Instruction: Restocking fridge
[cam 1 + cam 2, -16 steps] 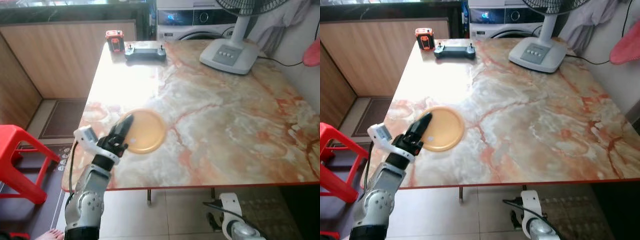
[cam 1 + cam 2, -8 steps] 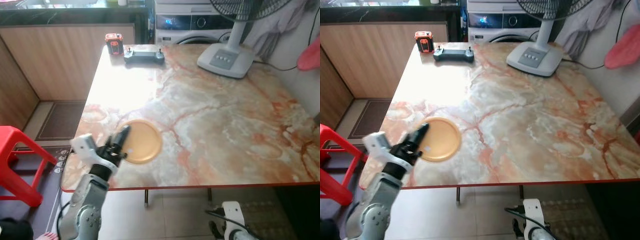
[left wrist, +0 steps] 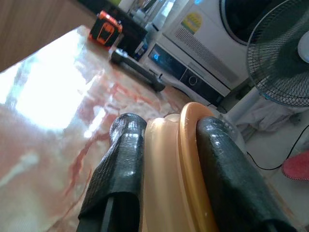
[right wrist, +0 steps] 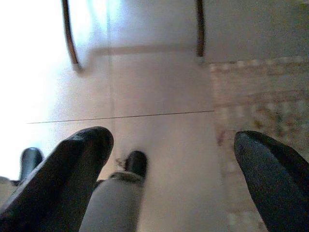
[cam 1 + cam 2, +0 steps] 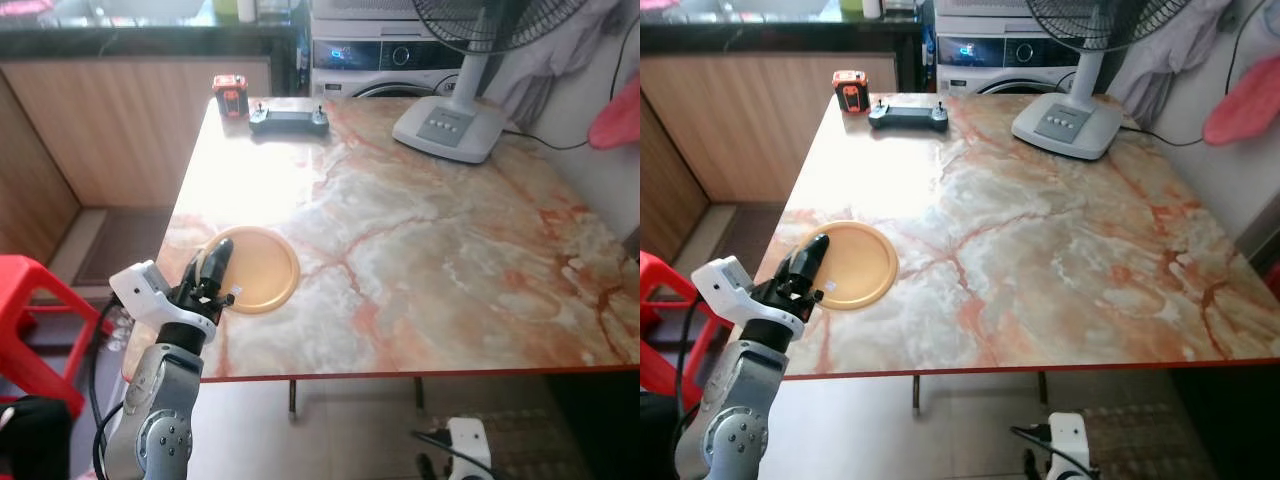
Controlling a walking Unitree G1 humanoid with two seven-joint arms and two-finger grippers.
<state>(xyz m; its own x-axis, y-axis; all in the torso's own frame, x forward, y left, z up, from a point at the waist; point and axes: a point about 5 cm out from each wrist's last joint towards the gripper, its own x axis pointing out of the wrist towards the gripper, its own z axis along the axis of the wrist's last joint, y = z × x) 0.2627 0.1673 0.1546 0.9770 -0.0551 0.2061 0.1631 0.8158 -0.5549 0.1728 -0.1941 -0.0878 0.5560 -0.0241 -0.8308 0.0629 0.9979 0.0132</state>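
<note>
Left tool: I have it clamped on the near-left rim of the orange plate.
Plate: held above the table, near its left front corner.
Right tool: spread wide, over floor.

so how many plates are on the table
0: an orange plate is above the table's front left edge, its rim gripped in the jaws of the left gripper.

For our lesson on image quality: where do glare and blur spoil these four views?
Eye views: window glare whitens the marble table beyond the round orange plastic plate. Left wrist view: the same glare; left gripper sharp, clamped on the plate rim. Right wrist view: overexposed tiled floor, right gripper fingers soft-focused.
</note>
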